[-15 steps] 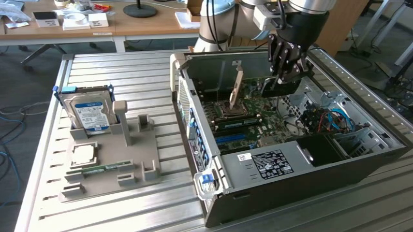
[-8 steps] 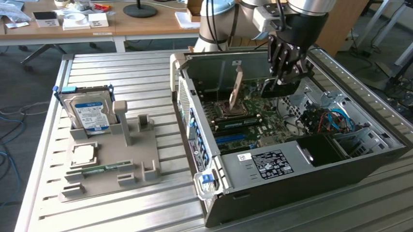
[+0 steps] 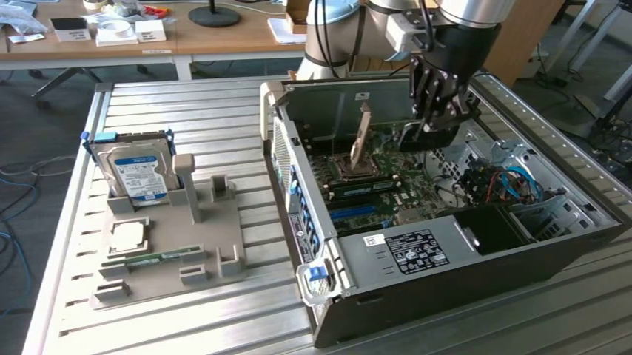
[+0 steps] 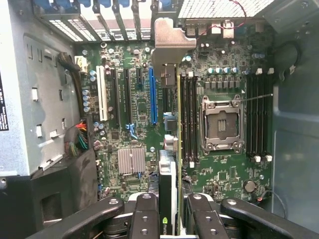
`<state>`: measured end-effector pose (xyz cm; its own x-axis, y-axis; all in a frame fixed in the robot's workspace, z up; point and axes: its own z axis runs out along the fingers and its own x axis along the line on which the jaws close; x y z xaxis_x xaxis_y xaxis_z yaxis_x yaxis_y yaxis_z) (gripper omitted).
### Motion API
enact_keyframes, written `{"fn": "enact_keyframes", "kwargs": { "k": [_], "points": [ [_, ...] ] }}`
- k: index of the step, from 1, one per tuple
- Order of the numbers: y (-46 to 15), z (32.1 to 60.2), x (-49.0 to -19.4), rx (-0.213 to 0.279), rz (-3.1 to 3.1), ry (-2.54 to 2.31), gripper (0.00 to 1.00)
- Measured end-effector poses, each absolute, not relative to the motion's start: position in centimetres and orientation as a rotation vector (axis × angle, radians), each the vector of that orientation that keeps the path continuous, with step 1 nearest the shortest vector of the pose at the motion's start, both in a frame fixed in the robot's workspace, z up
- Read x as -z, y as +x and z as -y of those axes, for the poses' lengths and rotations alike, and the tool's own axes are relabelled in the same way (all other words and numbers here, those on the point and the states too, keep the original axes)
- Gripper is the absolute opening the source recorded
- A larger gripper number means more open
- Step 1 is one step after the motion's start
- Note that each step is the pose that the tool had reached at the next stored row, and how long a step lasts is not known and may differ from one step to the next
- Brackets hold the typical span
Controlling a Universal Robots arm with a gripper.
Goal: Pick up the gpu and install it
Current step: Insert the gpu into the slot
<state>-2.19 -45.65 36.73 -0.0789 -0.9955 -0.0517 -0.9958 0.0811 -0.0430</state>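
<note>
Wrist view: my gripper (image 4: 169, 214) has its fingers (image 4: 144, 216) clamped on the gpu (image 4: 168, 179), held edge-on above the motherboard (image 4: 134, 114). I judge it best to keep the gpu vertical, line its lower edge up with the blue slot (image 4: 152, 94), then press evenly. Exterior view: the gpu hangs inside the open case (image 3: 445, 266), which stands on a ribbed metal table (image 3: 197, 111); desks (image 3: 197, 33) lie behind

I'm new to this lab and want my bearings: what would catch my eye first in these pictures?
The open computer case on the slatted metal table draws the eye first. The arm's pincer is inside it, shut on the gpu, which stands on edge over the green motherboard. Toward the exterior view's left, a grey tray props up a blue-labelled hard drive.
</note>
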Motion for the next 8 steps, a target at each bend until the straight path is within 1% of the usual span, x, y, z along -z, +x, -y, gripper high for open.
{"fn": "enact_keyframes", "kwargs": {
  "k": [8],
  "points": [
    [-2.22,45.66,-36.62,-0.005,-2.275,-2.068,0.27]
  ]
}}
